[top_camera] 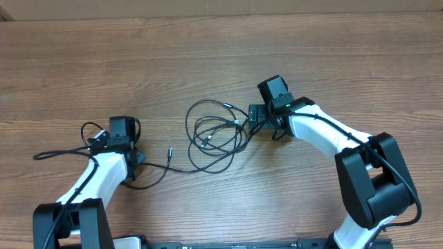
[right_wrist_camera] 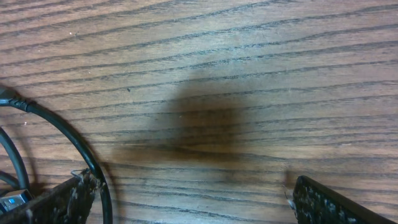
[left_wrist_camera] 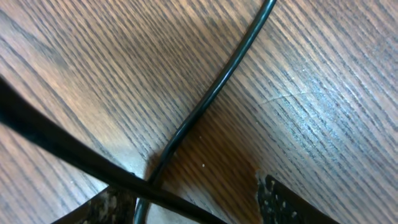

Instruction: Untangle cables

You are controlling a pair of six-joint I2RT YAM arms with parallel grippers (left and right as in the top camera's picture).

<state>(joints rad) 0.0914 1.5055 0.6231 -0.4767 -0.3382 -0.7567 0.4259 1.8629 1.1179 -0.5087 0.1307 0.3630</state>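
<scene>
On your left a loose strand [top_camera: 59, 151] trails over the table [top_camera: 221, 48] to the left gripper [left_wrist_camera: 199, 210]; its fingers [left_wrist_camera: 283, 202] are spread, and a thin black cord lies on the wood between them, clamped by neither; just right of that arm a silver plug tip [top_camera: 169, 149] rests on the boards; the cables [top_camera: 205, 102] lie mid-table in overlapping loops; at their right edge sits the right gripper [right_wrist_camera: 193, 208], jaws wide apart, one loop curving against its left finger [right_wrist_camera: 56, 202], nothing pinched.
</scene>
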